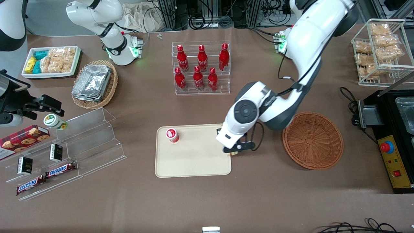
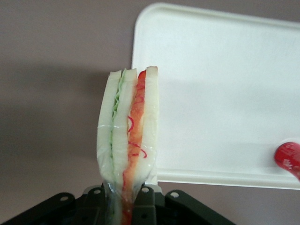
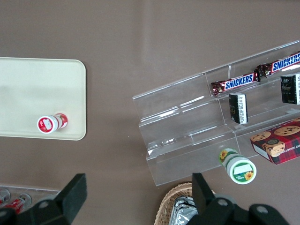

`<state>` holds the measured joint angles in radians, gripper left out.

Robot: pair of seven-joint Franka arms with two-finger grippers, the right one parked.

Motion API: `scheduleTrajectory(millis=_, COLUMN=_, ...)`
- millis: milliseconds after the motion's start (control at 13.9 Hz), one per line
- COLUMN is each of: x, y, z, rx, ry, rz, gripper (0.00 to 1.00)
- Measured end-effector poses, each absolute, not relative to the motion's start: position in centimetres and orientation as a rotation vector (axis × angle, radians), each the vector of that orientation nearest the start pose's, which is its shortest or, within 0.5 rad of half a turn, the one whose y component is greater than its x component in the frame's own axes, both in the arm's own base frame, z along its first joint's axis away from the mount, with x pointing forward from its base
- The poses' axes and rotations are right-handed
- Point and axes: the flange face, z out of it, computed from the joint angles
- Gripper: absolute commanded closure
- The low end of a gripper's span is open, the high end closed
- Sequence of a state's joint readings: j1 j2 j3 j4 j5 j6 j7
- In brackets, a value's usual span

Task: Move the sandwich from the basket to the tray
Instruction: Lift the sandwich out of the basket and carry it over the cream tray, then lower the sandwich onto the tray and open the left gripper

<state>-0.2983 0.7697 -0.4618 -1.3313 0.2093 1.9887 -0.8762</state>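
1. One step is done: the sandwich (image 2: 127, 136) is out of the basket (image 1: 312, 140), clenched between the jaws of the gripper (image 1: 233, 152).
2. Left: lowering it onto the tray (image 1: 194, 158), whose edge lies below the jaws, then letting go.

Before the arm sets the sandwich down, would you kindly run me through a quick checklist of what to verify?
1. Sandwich held in the end effector: ok, fingers shut on its wrapped end.
2. End effector over the tray: not ok; it hangs at the tray's edge nearest the basket, the sandwich partly off it.
3. Bare tray to land on: ok, most of it is open.
4. Red-capped bottle out of the way: ok, it stands at the tray's corner toward the parked arm's end.
5. Basket emptied: ok.
6. Height above the tray: cannot tell.
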Motion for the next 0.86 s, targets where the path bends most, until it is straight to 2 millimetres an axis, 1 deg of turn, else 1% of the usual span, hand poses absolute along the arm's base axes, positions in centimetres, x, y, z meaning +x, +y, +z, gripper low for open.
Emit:
scheduleTrajectory(millis=72, x=58.2, y=-44.4, z=28.3, rx=-3.186, ry=-0.185, rz=0.190, gripper=1.00)
scheduleTrajectory(millis=216, x=57.1, y=-46.2, z=25.3, rx=-3.183, ry=-0.122, rz=0.181, gripper=1.00)
scheduleTrajectory(millis=360, x=56.4, y=-47.0, z=23.1, rx=-3.169, ry=-0.071, rz=0.174, gripper=1.00)
scheduleTrajectory(millis=432, x=56.4, y=-47.1, z=22.7, rx=-3.164, ry=-0.058, rz=0.165, gripper=0.96)
scheduleTrajectory(millis=505, x=56.5, y=-47.1, z=22.8, rx=-3.161, ry=-0.051, rz=0.155, gripper=0.48)
scheduleTrajectory(millis=577, x=56.6, y=-47.0, z=22.8, rx=-3.161, ry=-0.049, rz=0.150, gripper=0.27)
scheduleTrajectory(millis=649, x=56.6, y=-47.1, z=22.8, rx=-3.163, ry=-0.047, rz=0.144, gripper=0.00)
scheduleTrajectory(millis=865, x=57.0, y=-47.1, z=22.7, rx=-3.181, ry=-0.049, rz=0.113, gripper=0.00)
